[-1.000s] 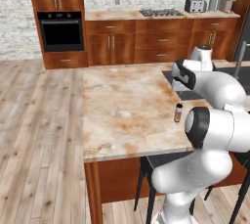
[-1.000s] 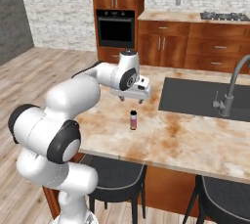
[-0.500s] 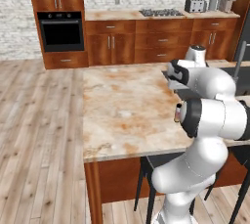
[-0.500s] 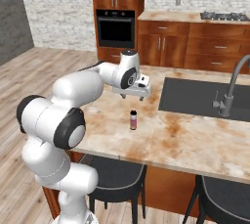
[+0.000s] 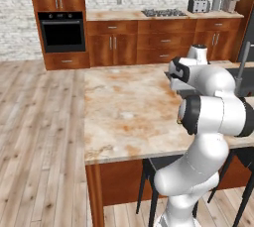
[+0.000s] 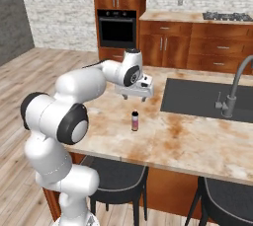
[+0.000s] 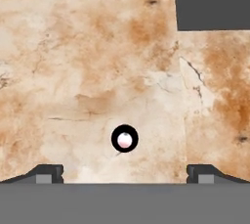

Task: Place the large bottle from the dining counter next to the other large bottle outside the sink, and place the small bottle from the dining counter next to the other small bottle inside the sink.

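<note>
Pale-pink small bottle (image 6: 135,121) stands upright on the marbled worktop (image 6: 188,141), beside the sink (image 6: 197,99); jaws spread wide above it. Likely light and tippy: grip its body, below the cap.

Black oven (image 5: 62,32), toaster (image 5: 198,6), 2 stools (image 6: 114,174).

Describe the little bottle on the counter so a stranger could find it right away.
Start at the marbled dining counter and its dark sink. Left of the sink, below the open gripper, the small bottle stands upright: tiny, pale pink, dark-capped, alone on the stone.
</note>
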